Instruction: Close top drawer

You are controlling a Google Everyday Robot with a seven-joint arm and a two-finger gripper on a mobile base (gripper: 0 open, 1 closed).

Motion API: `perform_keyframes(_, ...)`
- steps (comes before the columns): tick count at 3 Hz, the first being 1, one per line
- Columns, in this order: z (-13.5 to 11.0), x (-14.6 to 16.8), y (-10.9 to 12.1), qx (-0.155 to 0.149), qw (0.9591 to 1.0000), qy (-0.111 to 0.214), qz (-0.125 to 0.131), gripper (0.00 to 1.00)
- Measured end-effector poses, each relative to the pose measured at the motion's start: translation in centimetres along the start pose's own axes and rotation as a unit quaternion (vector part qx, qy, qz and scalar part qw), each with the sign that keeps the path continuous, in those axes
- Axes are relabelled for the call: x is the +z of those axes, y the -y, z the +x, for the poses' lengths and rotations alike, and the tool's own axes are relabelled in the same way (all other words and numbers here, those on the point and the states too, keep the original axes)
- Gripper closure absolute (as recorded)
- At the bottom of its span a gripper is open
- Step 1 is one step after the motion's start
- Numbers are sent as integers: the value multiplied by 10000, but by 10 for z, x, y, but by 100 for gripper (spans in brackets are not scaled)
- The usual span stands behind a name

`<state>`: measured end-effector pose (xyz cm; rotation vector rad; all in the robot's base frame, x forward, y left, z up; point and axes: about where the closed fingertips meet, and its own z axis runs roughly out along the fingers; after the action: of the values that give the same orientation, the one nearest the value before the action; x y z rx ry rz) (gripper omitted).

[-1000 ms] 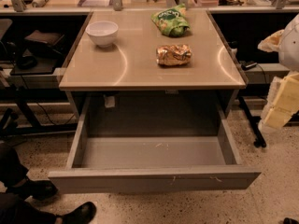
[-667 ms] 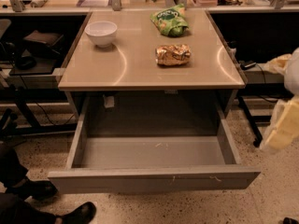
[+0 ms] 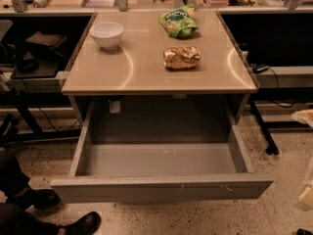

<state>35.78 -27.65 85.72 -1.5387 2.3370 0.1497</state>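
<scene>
Camera view: we look down at a table (image 3: 146,75) from its front.
Drawer (image 3: 146,189): wide, shallow grey metal tray, pulled far out under the table top. Its flat front has no handle, and we see small pale scratches right of centre.
Drawer inside: smooth grey bottom with straight, thin side walls.
Table top: glossy tan rectangle with a thin edge.
Bowl (image 3: 106,34): round, white and smooth, at the back left of the top.
Green bag (image 3: 179,22): crinkled and soft, at the back, right of centre.
Gold packet (image 3: 181,57): crumpled and shiny, just in front of the bag but apart from it.
Gripper (image 3: 306,198): a pale shape at the right edge of the frame, low, well apart from the drawer front. We cannot tell how it stands or whether it holds anything.
Floor (image 3: 274,214): speckled stone, open in front of the drawer and to its right.
Shoes (image 3: 78,223): dark, at the lower left, near the drawer's left corner.
</scene>
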Motion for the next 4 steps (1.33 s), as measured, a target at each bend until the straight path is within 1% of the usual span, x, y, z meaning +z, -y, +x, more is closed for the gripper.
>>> perform_keyframes(1, 1, 0, -1, -9, 10000, -2, -3, 0)
perform_keyframes(2, 3, 9, -17, -121, 9997, 205, 56, 0)
perform_keyframes(3, 13, 49, -52, -189, 9977, 642, 41, 0)
perform_keyframes(4, 32, 95, -84, -168, 9948, 1002, -38, 0)
